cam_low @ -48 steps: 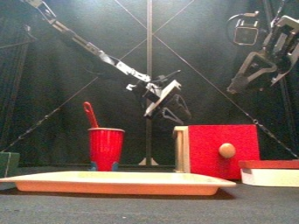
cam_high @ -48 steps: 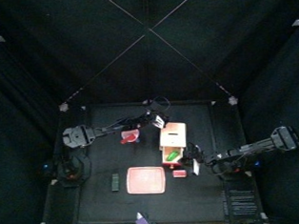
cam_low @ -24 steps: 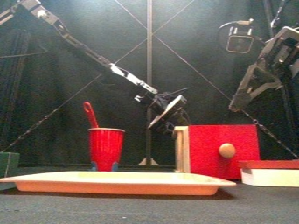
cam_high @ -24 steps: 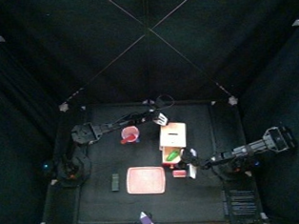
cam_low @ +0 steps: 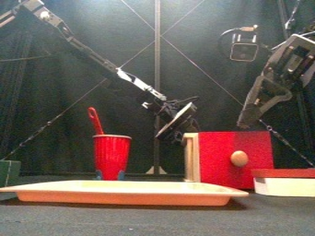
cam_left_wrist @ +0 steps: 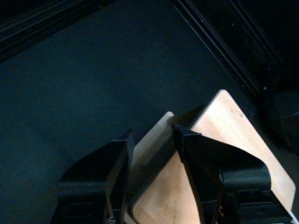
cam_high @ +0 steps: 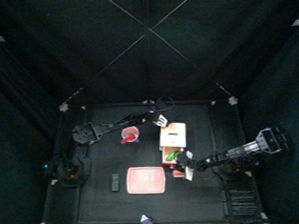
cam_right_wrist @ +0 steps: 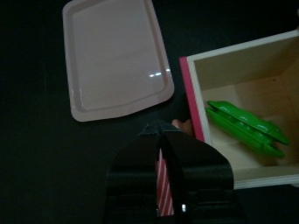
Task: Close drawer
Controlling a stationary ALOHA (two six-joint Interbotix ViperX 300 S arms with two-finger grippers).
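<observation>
- The bench (cam_high: 100, 184) is a small black square inside the curtained pen, seen from above at the picture's middle.
- The left arm (cam_high: 108, 128) comes in from 9 o'clock and stretches long and low across the bench toward its centre; in the front view it runs as a diagonal from the upper left down to the middle.
- The right arm (cam_high: 244, 152) enters from about 4 o'clock and angles toward the bench centre; in the front view its forearm hangs high at 2 o'clock, tilted down and inward.
- The drawer (cam_high: 176, 139) sits just right of centre on the bench, a pale cream box with its red-fronted slide-out section pulled open toward 6 o'clock; the right wrist view looks down into the open section.
- A flat pink tray (cam_high: 146, 179) lies at 7 o'clock from the drawer, near the bench's front edge.
- A red cup (cam_low: 112, 155) stands at 9 o'clock of the drawer, with a red utensil leaning out of it.
- The left end effector (cam_left_wrist: 173, 166) has its jaws spread wide, one to each side of the cream cabinet's back corner.
- The right end effector (cam_right_wrist: 163, 171) has its jaws drawn nearly together with a red-and-white striped item visible between them, poised above the drawer's open front edge.
- A green pod-shaped item (cam_right_wrist: 249, 126) lies inside the open section.
</observation>
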